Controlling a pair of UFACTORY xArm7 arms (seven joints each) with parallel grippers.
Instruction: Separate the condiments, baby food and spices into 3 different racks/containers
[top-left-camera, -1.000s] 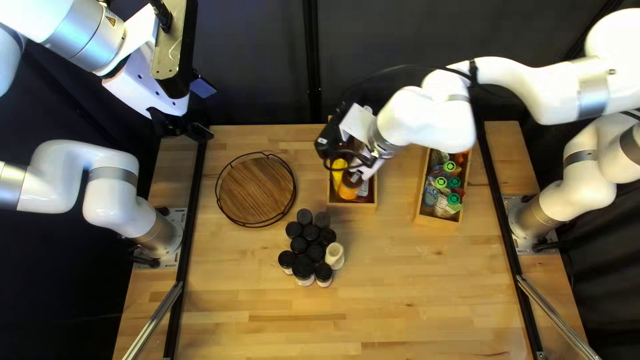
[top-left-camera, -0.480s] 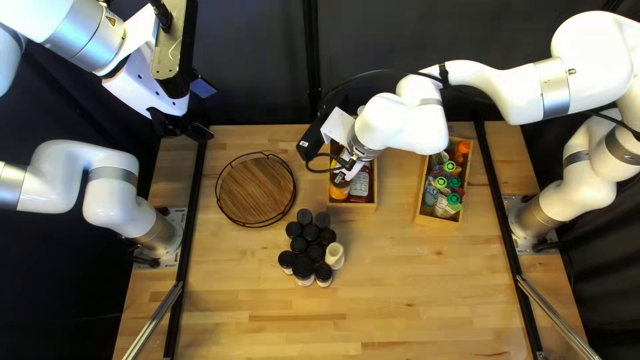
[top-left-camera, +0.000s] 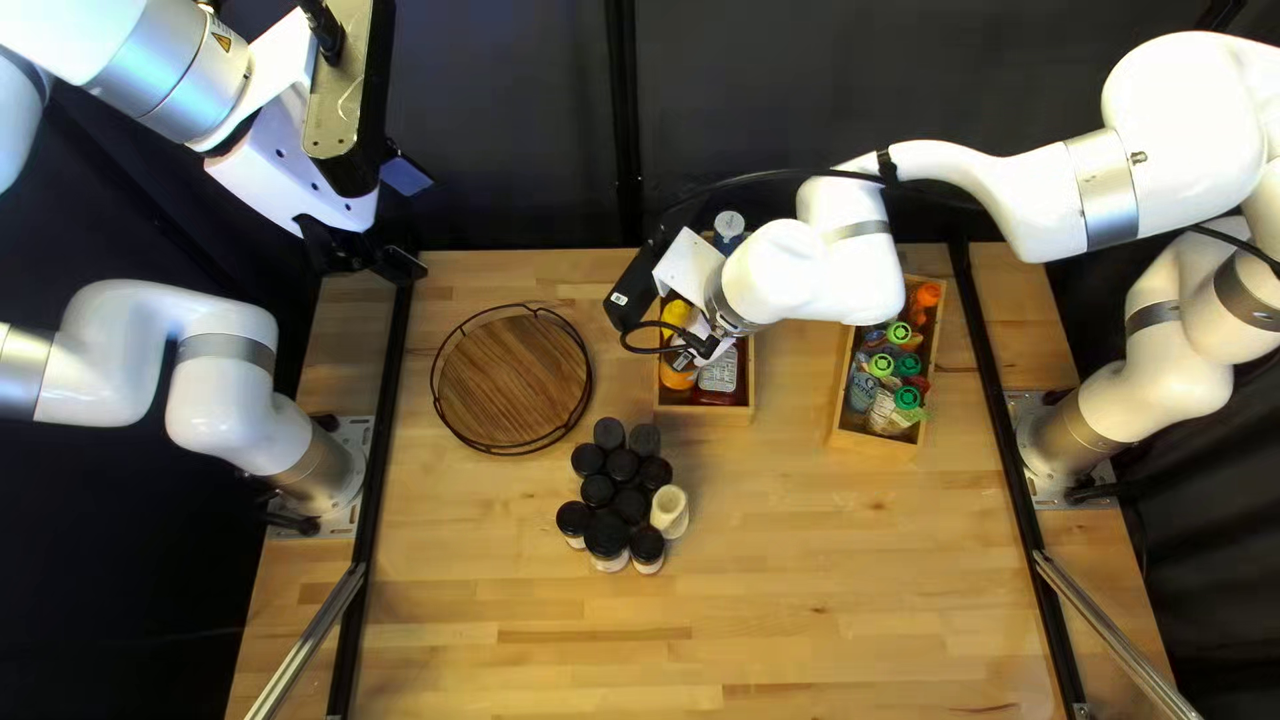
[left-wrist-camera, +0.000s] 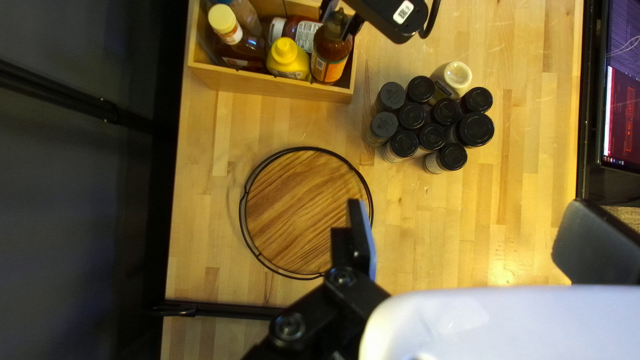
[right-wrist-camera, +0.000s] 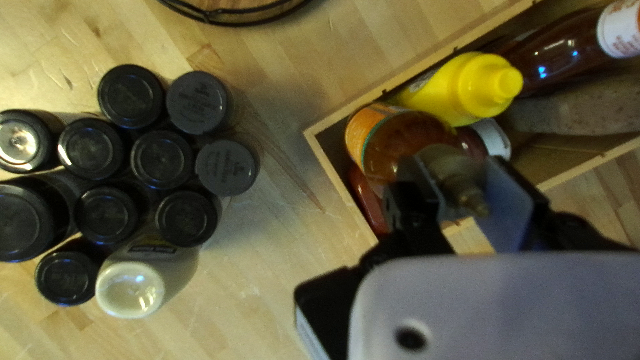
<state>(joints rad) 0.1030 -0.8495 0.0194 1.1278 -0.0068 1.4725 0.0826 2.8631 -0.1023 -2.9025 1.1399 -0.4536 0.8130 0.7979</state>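
Upper middle of the top left view, my right gripper point(right-wrist-camera: 457, 168) pinches the likely hefty, slick sauce bottle point(right-wrist-camera: 395, 145) by its firm-looking cap point(right-wrist-camera: 467, 193), left gripper point(left-wrist-camera: 467, 215) spread.

The desk point(top-left-camera: 827, 600) is pale honey-yellow wood striped in slightly differing tones, while the round board point(left-wrist-camera: 303, 213) is warmer brown with dark, wavy grain inside a black wire rim point(left-wrist-camera: 250, 240). A bright yellow squeeze bottle point(right-wrist-camera: 460, 87) sits by an amber-brown sauce bottle point(right-wrist-camera: 407, 137) whose orange label carries a teal stripe, and the jar lids are black point(right-wrist-camera: 130, 95) or charcoal grey point(right-wrist-camera: 199, 102), with one cream jar point(right-wrist-camera: 133, 287) among them. The pouch caps point(top-left-camera: 908, 398) are green, lime and orange, and the arms point(top-left-camera: 987, 180) are glossy white banded with silver-grey.
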